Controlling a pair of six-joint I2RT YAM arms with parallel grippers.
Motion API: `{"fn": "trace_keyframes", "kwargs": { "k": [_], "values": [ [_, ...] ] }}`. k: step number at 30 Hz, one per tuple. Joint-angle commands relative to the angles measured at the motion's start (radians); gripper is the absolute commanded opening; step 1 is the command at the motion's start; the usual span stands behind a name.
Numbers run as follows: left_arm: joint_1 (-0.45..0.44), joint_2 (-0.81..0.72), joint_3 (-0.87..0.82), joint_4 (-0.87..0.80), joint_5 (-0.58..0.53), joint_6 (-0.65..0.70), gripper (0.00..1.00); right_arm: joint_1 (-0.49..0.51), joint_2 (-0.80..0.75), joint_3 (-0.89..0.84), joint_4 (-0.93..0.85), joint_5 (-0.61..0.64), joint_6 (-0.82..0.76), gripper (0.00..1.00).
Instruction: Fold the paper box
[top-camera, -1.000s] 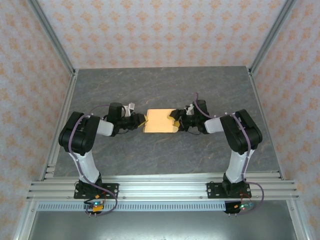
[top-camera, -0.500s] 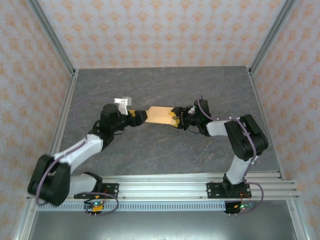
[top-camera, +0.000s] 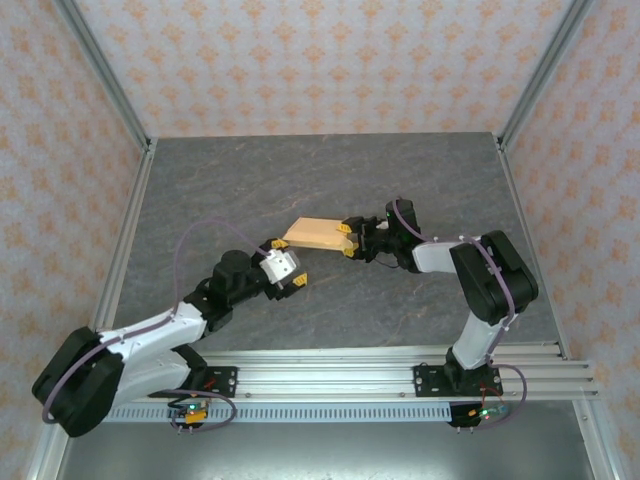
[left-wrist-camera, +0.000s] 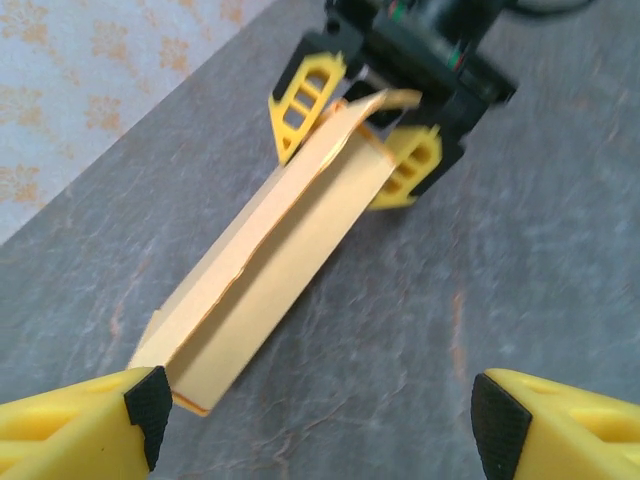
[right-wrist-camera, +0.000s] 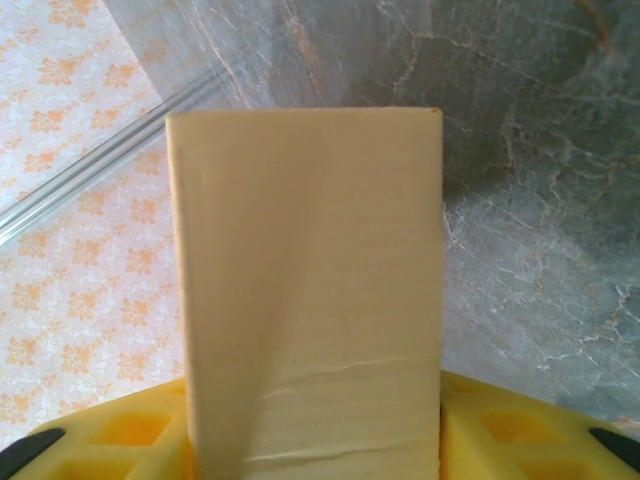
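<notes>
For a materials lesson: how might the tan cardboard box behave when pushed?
The tan cardboard box is probably light and fairly stiff: the right claw holds it by one end. Its thin creased walls likely crush easily.

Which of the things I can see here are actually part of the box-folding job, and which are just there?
Part of the job:
- paper box, lifted at a tilt
- right gripper, clamped on one end of it
- left gripper, open, facing the box's free end

Just there:
- grey table
- patterned walls
- metal rail that carries the arms
</notes>
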Motion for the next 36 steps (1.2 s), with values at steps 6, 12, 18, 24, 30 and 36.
{"fn": "trace_keyframes", "kwargs": {
  "k": [6, 12, 18, 24, 30, 36],
  "values": [
    [0.051, 0.211, 0.106, 0.065, -0.035, 0.313, 0.79, 0.005, -0.009, 0.044, -0.172, -0.097, -0.065, 0.50],
    [0.104, 0.372, 0.180, 0.115, 0.081, 0.349, 0.64, 0.006, 0.020, 0.091, -0.232, -0.123, -0.085, 0.50],
    [0.124, 0.424, 0.232, 0.065, 0.187, 0.357, 0.45, 0.005, 0.038, 0.117, -0.226, -0.109, -0.049, 0.50],
    [0.147, 0.438, 0.260, 0.005, 0.222, 0.346, 0.40, 0.002, 0.035, 0.133, -0.278, -0.112, -0.068, 0.58],
    [0.144, 0.389, 0.341, -0.232, 0.307, 0.337, 0.35, -0.030, -0.060, 0.134, -0.452, -0.062, -0.204, 0.75],
    [0.113, 0.388, 0.445, -0.452, 0.278, 0.282, 0.36, -0.105, -0.217, 0.161, -0.716, 0.005, -0.448, 0.80]
  ]
}}
